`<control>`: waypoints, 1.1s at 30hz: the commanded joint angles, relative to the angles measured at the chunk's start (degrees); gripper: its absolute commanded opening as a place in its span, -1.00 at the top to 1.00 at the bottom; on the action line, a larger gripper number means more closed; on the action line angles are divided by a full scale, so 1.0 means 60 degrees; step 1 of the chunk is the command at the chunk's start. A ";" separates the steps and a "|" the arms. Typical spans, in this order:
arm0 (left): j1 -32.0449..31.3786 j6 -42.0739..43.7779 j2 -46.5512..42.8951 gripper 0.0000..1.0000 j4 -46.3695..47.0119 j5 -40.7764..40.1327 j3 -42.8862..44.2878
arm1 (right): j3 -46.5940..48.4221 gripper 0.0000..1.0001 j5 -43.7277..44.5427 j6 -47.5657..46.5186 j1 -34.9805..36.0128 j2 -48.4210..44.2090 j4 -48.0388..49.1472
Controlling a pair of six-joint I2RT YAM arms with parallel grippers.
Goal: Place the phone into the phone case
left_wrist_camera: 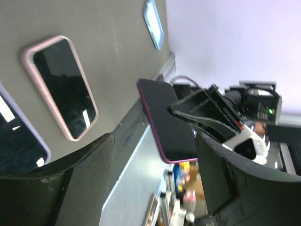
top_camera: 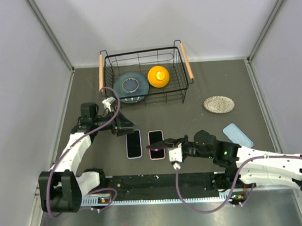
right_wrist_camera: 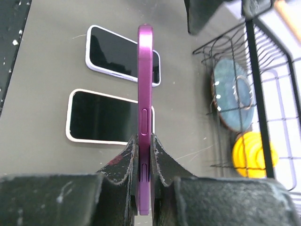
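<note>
My right gripper [right_wrist_camera: 145,146] is shut on the lower end of a purple phone [right_wrist_camera: 145,89], held on edge above the table. From above, the purple phone [top_camera: 156,148] hangs over a pink-rimmed phone [top_camera: 156,138] lying flat beside a lavender-rimmed phone [top_camera: 133,143]. A light-blue phone case [top_camera: 237,135] lies flat, to the right of the right gripper [top_camera: 168,145]. My left gripper [top_camera: 122,125] stands open just beyond the far end of the lavender phone. In the left wrist view, the purple phone [left_wrist_camera: 167,122] shows beyond the left gripper [left_wrist_camera: 155,179], apart from its fingers [left_wrist_camera: 235,179].
A black wire basket [top_camera: 139,52] with wooden handles stands at the back, holding a blue plate [top_camera: 130,87] and a yellow object [top_camera: 158,76]. A speckled round dish [top_camera: 219,104] lies at the right. Grey walls close in both sides.
</note>
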 commanded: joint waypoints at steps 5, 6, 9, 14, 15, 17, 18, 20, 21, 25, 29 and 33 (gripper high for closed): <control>-0.1754 -0.0889 0.0539 -0.47 0.1372 0.1337 -0.0401 | -0.0647 1.00 0.1338 -0.3816 0.1372 -0.0724 0.2084; -0.2045 -0.0903 0.0758 -0.47 0.1372 0.1396 -0.0445 | -0.0764 1.00 0.1672 -0.3950 0.1504 -0.0695 0.2378; -0.2733 -0.0933 0.1008 -0.46 0.1387 0.1236 -0.0432 | -0.1306 1.00 0.2520 -0.4959 0.2016 -0.0330 0.3841; -0.3410 -0.1226 0.1374 -0.44 0.1826 0.1293 -0.0329 | -0.1717 1.00 0.3081 -0.5913 0.2194 0.0038 0.5222; -0.3469 -0.1211 0.1535 -0.44 0.1841 0.1323 -0.0329 | -0.1703 1.00 0.3096 -0.5987 0.2223 0.0038 0.5281; -0.3513 -0.1255 0.1726 -0.41 0.1914 0.1396 -0.0358 | -0.1688 1.00 0.3169 -0.6148 0.2252 0.0052 0.5325; -0.3586 -0.1270 0.1857 -0.41 0.1929 0.1396 -0.0344 | -0.1688 1.00 0.3198 -0.6192 0.2267 0.0110 0.5369; -0.3717 -0.1299 0.1961 -0.40 0.2002 0.1323 -0.0314 | -0.1688 1.00 0.3446 -0.6323 0.2267 0.0300 0.5617; -0.3878 -0.1517 0.2077 -0.39 0.2162 0.1337 -0.0314 | -0.1746 1.00 0.3520 -0.6426 0.2267 0.0403 0.5821; -0.4202 -0.2323 0.2327 -0.25 0.3187 0.1586 -0.0416 | -0.1717 1.00 0.3492 -0.6588 0.2282 0.0843 0.6320; -0.4202 -0.2676 0.2444 0.03 0.3658 0.1704 -0.0475 | -0.1732 1.00 0.3580 -0.6676 0.2370 0.0961 0.6337; -0.4216 -0.2720 0.2751 0.91 0.3774 0.1748 -0.0534 | -0.1688 1.00 0.3448 -0.6559 0.2370 0.0961 0.6000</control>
